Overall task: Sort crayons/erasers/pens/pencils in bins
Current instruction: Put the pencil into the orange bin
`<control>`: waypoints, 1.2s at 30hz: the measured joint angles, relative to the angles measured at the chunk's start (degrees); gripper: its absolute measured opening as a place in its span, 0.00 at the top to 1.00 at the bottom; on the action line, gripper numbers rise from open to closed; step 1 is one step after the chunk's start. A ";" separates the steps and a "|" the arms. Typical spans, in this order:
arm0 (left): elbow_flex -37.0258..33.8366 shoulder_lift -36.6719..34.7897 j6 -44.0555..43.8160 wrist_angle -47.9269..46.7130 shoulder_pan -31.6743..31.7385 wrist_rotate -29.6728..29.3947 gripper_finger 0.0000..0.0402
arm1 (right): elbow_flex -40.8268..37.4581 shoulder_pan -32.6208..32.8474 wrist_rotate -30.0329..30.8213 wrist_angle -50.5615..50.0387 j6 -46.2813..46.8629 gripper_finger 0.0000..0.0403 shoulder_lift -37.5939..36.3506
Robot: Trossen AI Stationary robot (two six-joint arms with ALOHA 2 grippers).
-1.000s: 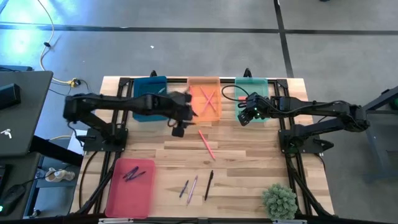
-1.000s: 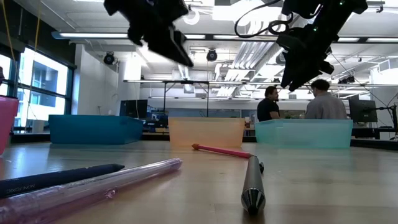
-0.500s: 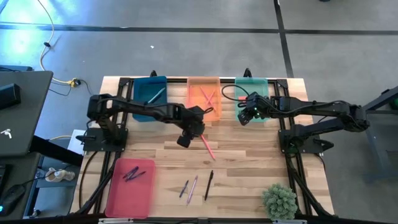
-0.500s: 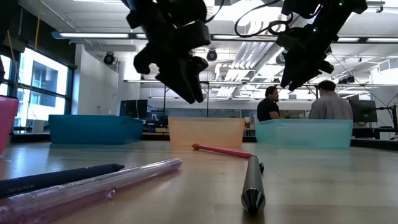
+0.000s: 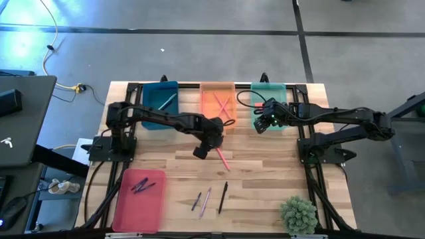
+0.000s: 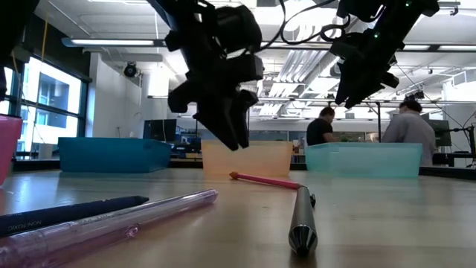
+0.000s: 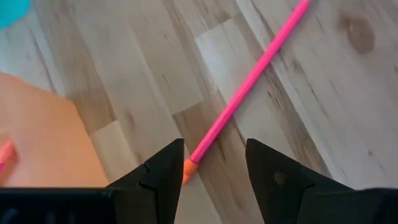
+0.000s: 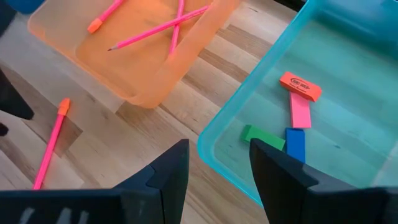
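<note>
A pink pencil (image 5: 222,157) with an orange eraser end lies on the wooden table in front of the orange bin (image 5: 218,106). My left gripper (image 7: 214,174) is part open a little way above the table, its fingers still above the pencil's orange end (image 7: 187,168), touching nothing. It also shows in the high view (image 5: 210,141). My right gripper (image 5: 260,125) is part open and empty, hovering over the near left corner of the mint-green bin (image 8: 348,56). Several erasers lie in that bin: orange-red (image 8: 300,86), pink (image 8: 300,112), green (image 8: 263,137) and blue (image 8: 296,143).
The teal-blue bin (image 5: 159,103) stands at the far left and the pink-red bin (image 5: 138,199), with dark pens in it, at the near left. Pink pencils (image 8: 161,25) lie in the orange bin. Three pens (image 5: 207,199) lie near the front edge. A small plant (image 5: 297,214) stands at the near right.
My left gripper has moved from in front of the orange bin toward the table's right and down, to above the pink pencil's orange end. The pencil has stayed where it was.
</note>
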 joint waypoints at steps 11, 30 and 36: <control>-0.01 2.27 1.53 0.35 0.33 -4.51 0.60 | 0.00 -0.01 0.00 0.28 0.44 0.60 0.00; 0.01 6.42 2.00 1.28 1.51 -6.21 0.60 | 0.00 -0.01 0.00 0.55 0.45 0.60 0.00; 0.22 7.18 2.93 0.87 2.92 -2.74 0.60 | 0.00 -0.01 -0.02 0.55 0.46 0.60 0.00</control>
